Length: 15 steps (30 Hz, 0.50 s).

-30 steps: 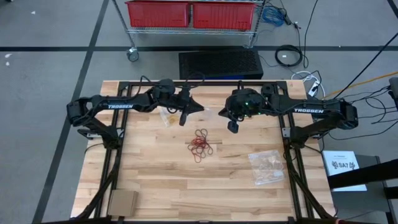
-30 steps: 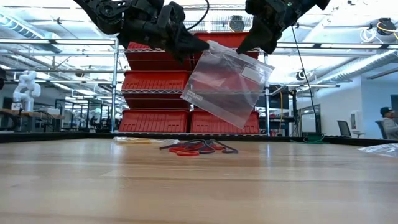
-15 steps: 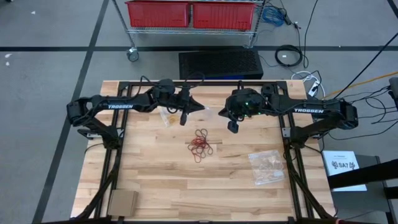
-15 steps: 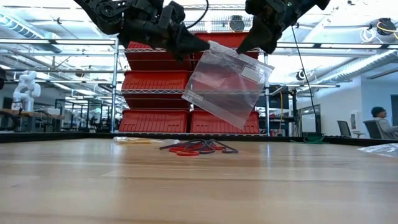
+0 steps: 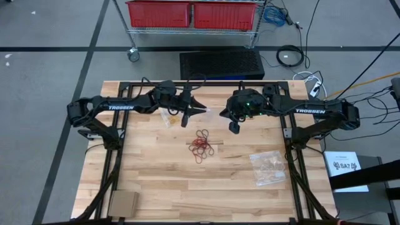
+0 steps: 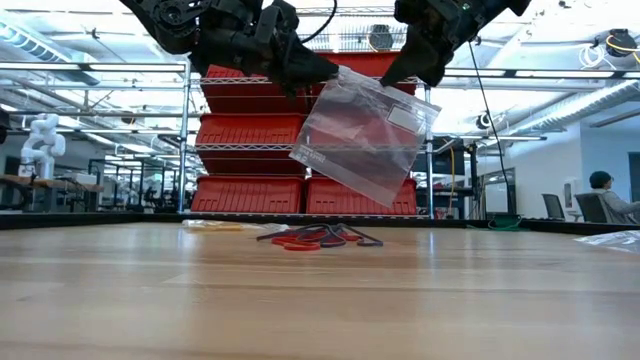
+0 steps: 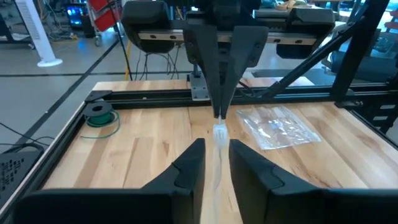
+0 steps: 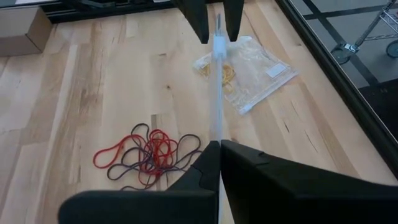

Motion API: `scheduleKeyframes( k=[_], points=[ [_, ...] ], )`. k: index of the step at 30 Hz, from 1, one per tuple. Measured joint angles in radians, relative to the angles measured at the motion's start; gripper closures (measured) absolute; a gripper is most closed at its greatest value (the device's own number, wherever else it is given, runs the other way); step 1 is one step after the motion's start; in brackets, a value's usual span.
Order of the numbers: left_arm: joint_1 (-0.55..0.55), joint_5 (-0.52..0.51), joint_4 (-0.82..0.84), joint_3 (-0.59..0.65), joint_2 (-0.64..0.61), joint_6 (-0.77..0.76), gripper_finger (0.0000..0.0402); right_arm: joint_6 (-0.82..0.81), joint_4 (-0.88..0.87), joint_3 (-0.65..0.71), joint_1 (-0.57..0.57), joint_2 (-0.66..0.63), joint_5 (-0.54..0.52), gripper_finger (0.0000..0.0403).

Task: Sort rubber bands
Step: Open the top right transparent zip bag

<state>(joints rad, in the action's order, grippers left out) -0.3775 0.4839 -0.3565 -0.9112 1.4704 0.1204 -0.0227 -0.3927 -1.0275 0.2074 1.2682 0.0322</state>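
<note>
The left gripper is closing its fingers on the bag. From above, both arms read TROSSEN. Low down, the right gripper pinches the bag (clear, white label) over the bands.

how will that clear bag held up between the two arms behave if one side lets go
Probably floppy: the clear bag hangs tilted, sagging below the right gripper. Likely very light, looking empty. It would probably swing down over the rubber bands.

Right claw clamped on clear bag
</note>
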Motion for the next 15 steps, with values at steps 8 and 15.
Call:
scheduleKeyframes(
  k=[8,15],
  points=[
    [0.0,-0.011,0.006,0.0,-0.001,0.047,0.0395,-0.013,0.014,0.001,0.0,0.0,0.0,0.0402],
    [0.0,-0.016,0.01,0.0,-0.001,0.053,0.0399,-0.018,0.056,-0.023,0.0,0.0,0.0,0.0346]
  ],
)
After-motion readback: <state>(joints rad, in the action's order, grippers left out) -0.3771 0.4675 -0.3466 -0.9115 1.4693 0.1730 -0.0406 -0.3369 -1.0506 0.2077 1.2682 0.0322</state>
